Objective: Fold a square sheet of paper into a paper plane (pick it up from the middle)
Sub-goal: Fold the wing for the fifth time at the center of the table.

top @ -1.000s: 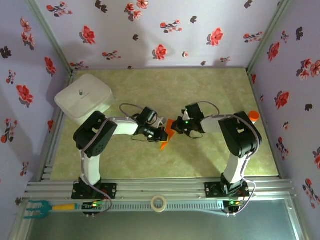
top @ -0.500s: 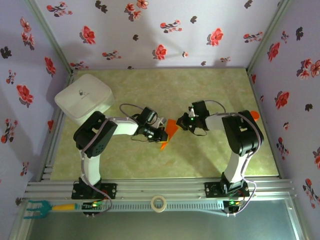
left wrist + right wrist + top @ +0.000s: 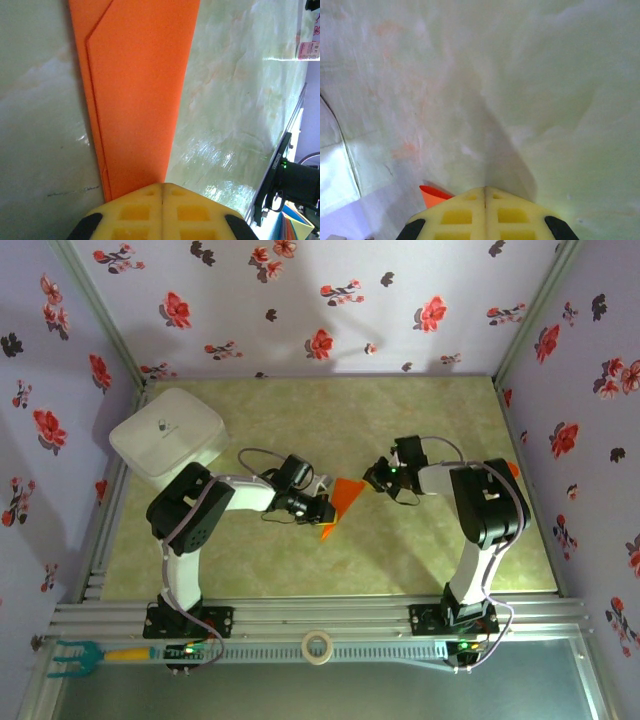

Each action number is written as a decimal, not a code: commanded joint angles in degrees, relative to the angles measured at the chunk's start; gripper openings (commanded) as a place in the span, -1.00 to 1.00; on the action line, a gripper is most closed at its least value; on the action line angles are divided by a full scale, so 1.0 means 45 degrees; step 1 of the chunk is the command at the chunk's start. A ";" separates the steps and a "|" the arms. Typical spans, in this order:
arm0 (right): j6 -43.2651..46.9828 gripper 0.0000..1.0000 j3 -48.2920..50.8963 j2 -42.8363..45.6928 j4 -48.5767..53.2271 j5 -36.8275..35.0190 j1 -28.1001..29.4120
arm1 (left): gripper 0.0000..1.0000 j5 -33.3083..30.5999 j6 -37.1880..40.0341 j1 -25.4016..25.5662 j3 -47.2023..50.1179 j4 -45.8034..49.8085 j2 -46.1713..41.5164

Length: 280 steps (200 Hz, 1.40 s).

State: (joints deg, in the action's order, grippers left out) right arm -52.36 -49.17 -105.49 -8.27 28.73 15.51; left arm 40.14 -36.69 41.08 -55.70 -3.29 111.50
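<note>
1. Status. The left tool (image 3: 163, 187) is closed on the narrow end of the orange paper sheet (image 3: 140, 90), which is already folded into a layered wedge. The sheet lies flat on the tabletop (image 3: 300, 420) near its middle, between the two arms. The right tool (image 3: 485, 190) is closed and holds nothing. It hangs over bare tabletop just beside the sheet's wide end, and one orange corner shows at its fingertips.

2. Step in hand, as I judge it: set the next fold while the left tool anchors the tip.

3. Procedure.
- I keep the left pinch firm and low so the layers do not slide apart.
- I bring the right tool down on the flap edge, not the centre crease.
- I press along the fold line in one slow pass from the tip outward.

4. Caution. Thin paper buckles easily, so I avoid pulling the two tools apart.
</note>
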 commanded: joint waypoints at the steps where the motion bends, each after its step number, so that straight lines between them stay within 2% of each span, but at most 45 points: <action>1: -0.0201 -0.91 0.0047 0.0345 -0.0220 -0.1020 -0.0389 | -1.00 -0.0446 0.0106 0.0031 0.0624 0.1415 0.0377; 35: -0.0112 -0.87 0.0457 0.1718 -0.0481 -0.0891 -0.0344 | -1.00 -0.0463 0.0096 0.0031 0.0652 0.1401 0.0327; 55: -0.0194 -0.86 0.0677 0.1946 -0.0736 -0.0222 -0.0202 | -1.00 -0.0468 0.0070 0.0046 0.0640 0.1376 0.0307; 82: -0.0358 -0.85 0.1003 0.1988 -0.1229 0.0340 0.0596 | -1.00 -0.0512 0.0018 0.0033 0.0657 0.1317 0.0228; 139: -0.0207 -0.90 0.1028 0.1237 -0.1172 0.0330 0.2263 | -1.00 -0.0541 -0.0070 0.0031 0.0597 0.1259 0.0280; 161: -0.0328 -0.92 0.1306 0.1038 -0.1481 0.0277 0.2279 | -1.00 -0.0541 -0.0090 0.0032 0.0573 0.1277 0.0277; 231: 0.0189 -0.98 0.1250 0.0278 -0.0443 -0.0274 0.2083 | -1.00 -0.0541 -0.0124 0.0039 0.0540 0.1258 0.0185; 280: 0.0123 -1.00 0.1782 0.0074 -0.0773 -0.0323 0.2006 | -1.00 -0.0270 -0.0949 0.0051 -0.0118 0.0889 -0.0800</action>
State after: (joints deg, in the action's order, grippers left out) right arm -52.66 -43.31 -102.91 -13.65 29.80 25.15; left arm 39.64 -38.63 41.08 -55.33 -3.14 110.69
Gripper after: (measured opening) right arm 0.060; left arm 0.057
